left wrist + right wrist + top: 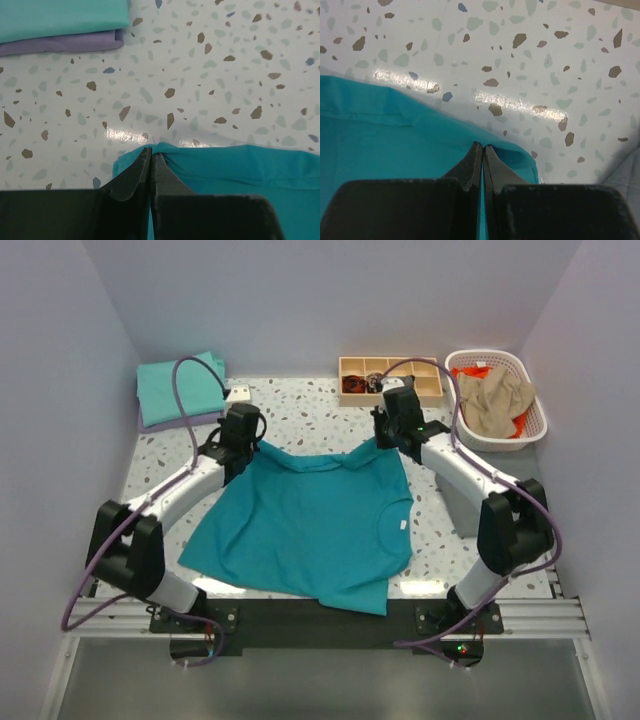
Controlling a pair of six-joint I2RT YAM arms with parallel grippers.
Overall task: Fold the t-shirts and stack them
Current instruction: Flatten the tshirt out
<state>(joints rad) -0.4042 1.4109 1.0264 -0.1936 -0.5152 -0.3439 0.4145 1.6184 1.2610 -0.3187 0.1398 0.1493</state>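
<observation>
Where the deep teal t-shirt (310, 530) lies: spread on the speckled table (310, 420), on the near side of the wooden tray (342, 375); we note a narrow band turned over along its tray-side edge.
Left gripper (151, 152): near-left of the tray, at the shirt's tray-side left corner; we see its fingers pressed together with the teal cloth bunched at their tips.
Right gripper (482, 147): directly on the near side of the tray, at the shirt's tray-side right corner; fingers closed, with a sliver of teal between them.
Folded stack: well left of the tray, an aqua-green t-shirt (180, 388) on top of a lavender t-shirt (60, 42).
White basket (530, 430): just right of the tray; we log a tan t-shirt (495, 400) crumpled over an orange t-shirt (480, 371) inside it.
Tray contents: small dark items in its left compartments; we cannot tell what they are.
</observation>
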